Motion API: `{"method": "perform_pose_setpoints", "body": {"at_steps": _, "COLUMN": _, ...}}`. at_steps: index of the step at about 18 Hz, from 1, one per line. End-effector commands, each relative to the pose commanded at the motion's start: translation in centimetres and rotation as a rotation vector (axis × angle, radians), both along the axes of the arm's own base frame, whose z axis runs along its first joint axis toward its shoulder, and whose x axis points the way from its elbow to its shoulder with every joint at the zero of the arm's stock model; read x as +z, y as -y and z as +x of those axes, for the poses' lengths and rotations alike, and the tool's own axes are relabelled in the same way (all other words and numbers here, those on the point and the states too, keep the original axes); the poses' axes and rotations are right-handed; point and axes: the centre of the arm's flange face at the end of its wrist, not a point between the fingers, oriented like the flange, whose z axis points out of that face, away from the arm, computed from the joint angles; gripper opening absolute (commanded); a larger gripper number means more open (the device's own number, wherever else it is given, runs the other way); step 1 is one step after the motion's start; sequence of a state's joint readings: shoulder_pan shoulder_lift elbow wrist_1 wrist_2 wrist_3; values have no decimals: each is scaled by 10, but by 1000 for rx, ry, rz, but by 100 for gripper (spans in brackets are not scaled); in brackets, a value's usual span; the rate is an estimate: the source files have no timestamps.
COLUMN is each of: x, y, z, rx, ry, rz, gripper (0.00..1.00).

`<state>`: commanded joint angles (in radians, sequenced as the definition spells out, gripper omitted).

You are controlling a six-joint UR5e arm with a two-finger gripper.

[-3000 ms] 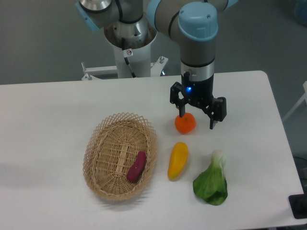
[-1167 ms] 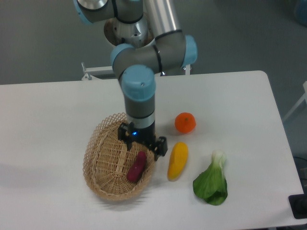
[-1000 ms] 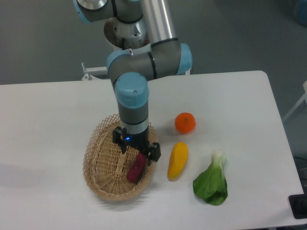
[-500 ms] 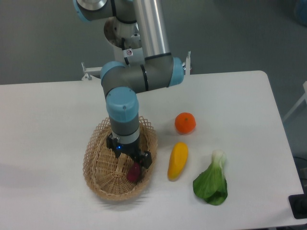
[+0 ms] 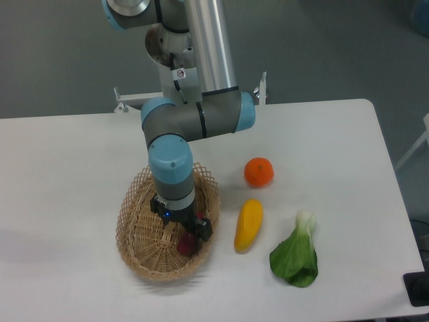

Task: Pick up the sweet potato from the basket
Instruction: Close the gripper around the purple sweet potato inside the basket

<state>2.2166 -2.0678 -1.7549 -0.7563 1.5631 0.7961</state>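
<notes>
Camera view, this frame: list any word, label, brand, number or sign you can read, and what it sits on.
No text can be read.
A small white sticker with a red mark sits on the arm's base column; it is too small and blurred to read.
The basket, produce and table carry no visible lettering.

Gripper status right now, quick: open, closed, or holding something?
Gripper: down inside the basket at the sweet potato, which it mostly hides; it is open, not shut on it.
</notes>
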Motion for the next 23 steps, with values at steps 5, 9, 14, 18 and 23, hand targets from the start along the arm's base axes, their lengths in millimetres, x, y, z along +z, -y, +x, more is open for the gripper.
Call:
{"method": "perform_pose_setpoints", "body": {"at_steps": 5, "x": 0, "y": -2, "z": -2, "rx": -1, "ry": -4, "rz": 1, "gripper": 89}}
{"method": "perform_pose_setpoints", "body": {"at_steps": 9, "x": -1, "y": -3, "z": -3, "rx": -1, "ry": -3, "rz": -2, "gripper": 89}}
{"method": "perform_pose_setpoints", "body": {"at_steps": 14, "x": -1, "y": -6, "z": -5, "rx": -1, "ry": -7, "rz": 1, "gripper": 76}}
{"method": "perform_pose_setpoints", "body": {"at_steps": 18, "x": 0, "y": -6, "z": -6, "rx": -13, "ry": -16, "rz": -5, "gripper": 65}}
{"method": "perform_pose_setpoints", "body": {"at_steps": 23, "x": 3, "y": -6, "z": -6, "rx": -18, "ry": -20, "rz": -1, "gripper": 51}}
